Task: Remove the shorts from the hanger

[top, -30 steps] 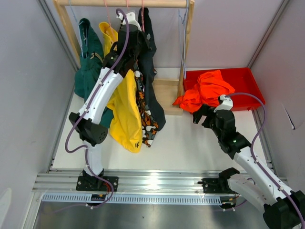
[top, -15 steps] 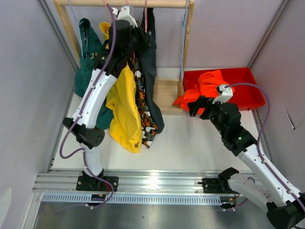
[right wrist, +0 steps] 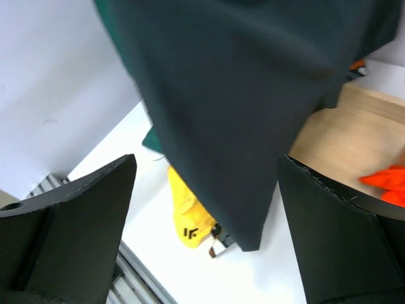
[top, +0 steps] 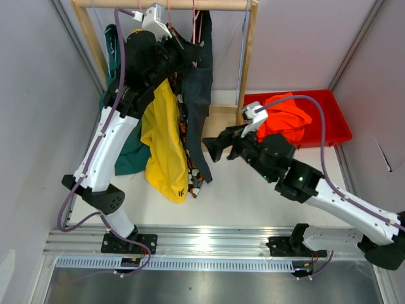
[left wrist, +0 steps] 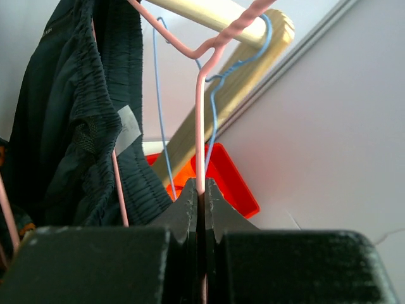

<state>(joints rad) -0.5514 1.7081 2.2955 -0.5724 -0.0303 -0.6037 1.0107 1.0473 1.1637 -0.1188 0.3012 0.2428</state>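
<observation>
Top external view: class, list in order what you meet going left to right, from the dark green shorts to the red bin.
Dark green shorts → yellow shorts → dark navy shorts → right gripper → bright orange shorts, lying in the red bin.

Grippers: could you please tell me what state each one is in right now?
Left gripper: closed on the pink hanger wire.
Right gripper: open, jaws wide apart near the dark shorts, holding nothing.
</observation>
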